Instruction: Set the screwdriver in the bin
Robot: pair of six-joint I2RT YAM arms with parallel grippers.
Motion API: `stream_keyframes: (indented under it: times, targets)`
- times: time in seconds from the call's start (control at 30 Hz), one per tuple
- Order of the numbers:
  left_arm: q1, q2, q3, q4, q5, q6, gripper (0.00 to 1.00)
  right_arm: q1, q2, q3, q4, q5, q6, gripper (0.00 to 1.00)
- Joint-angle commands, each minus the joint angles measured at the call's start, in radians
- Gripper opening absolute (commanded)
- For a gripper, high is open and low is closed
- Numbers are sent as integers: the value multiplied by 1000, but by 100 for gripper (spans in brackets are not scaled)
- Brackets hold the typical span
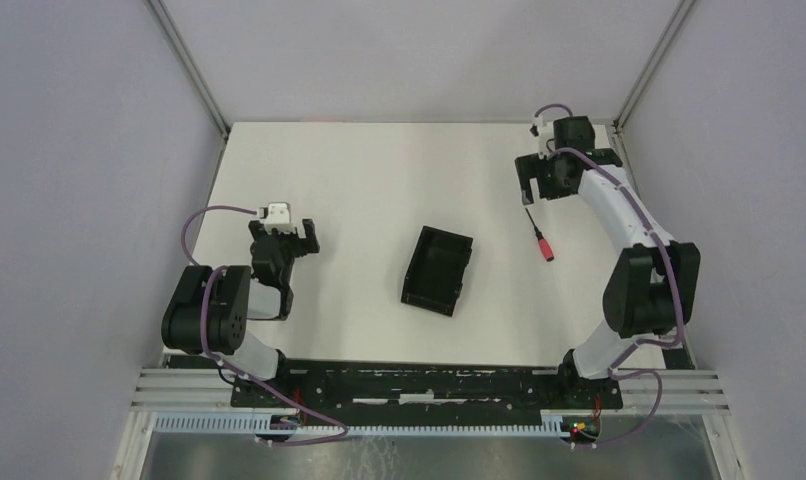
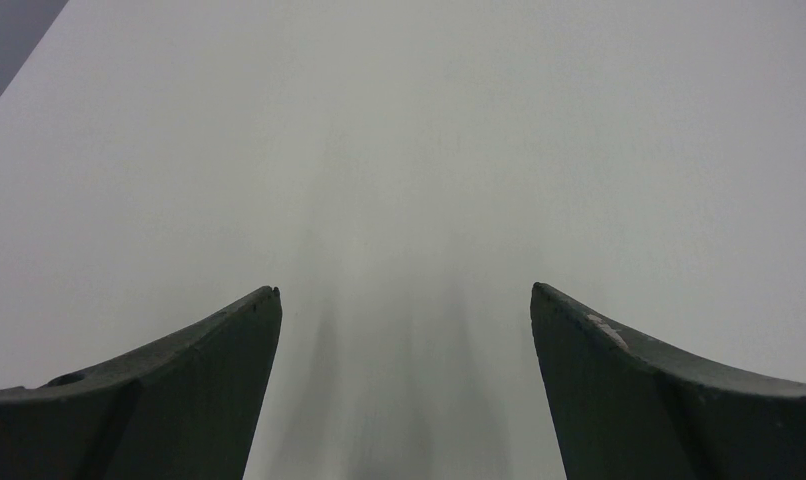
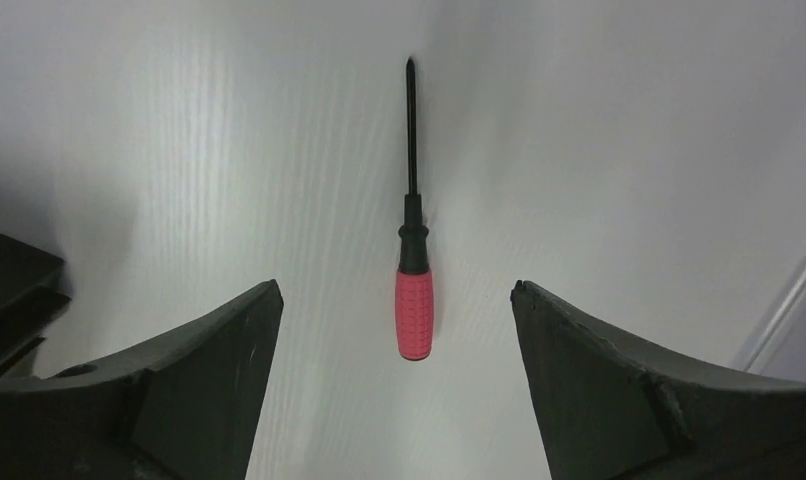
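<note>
- Plainly, we see the screwdriver (image 1: pixel 541 237) lying flat on the white table (image 1: pixel 359 180), on the right side and well apart from the bin (image 1: pixel 439 268).
- Its red handle points toward the near edge and its thin black shaft toward the far edge.
- We find the bin near the middle of the table, turned slightly askew, with nothing inside it.
- Our right gripper (image 1: pixel 551 190) hangs above the far end of the screwdriver, its fingers spread wide and holding nothing.
- From the right wrist view, the screwdriver (image 3: pixel 412 225) lies lengthwise below the gap of the right gripper (image 3: pixel 394 287), handle nearest the camera and tip farthest away; neither finger touches it.
- We cannot tell from these views how high the right gripper sits over the table.
- Our left gripper (image 1: pixel 284 237) sits on the left side, well apart from both the bin and the screwdriver.
- From the left wrist view, the left gripper (image 2: pixel 405 288) is also spread wide, with only bare table (image 2: pixel 399 120) between and beyond its fingers.
</note>
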Motion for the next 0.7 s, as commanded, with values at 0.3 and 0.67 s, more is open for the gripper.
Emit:
stream_keyframes:
  times: [0.3,0.67]
  targets:
    - [2,-16,8,27,9,-32,100,-20,166,-210,126,34,-38,62]
    - [2,-15,8,26,9,-32,100,-20,115,-174,43,25,-18,0]
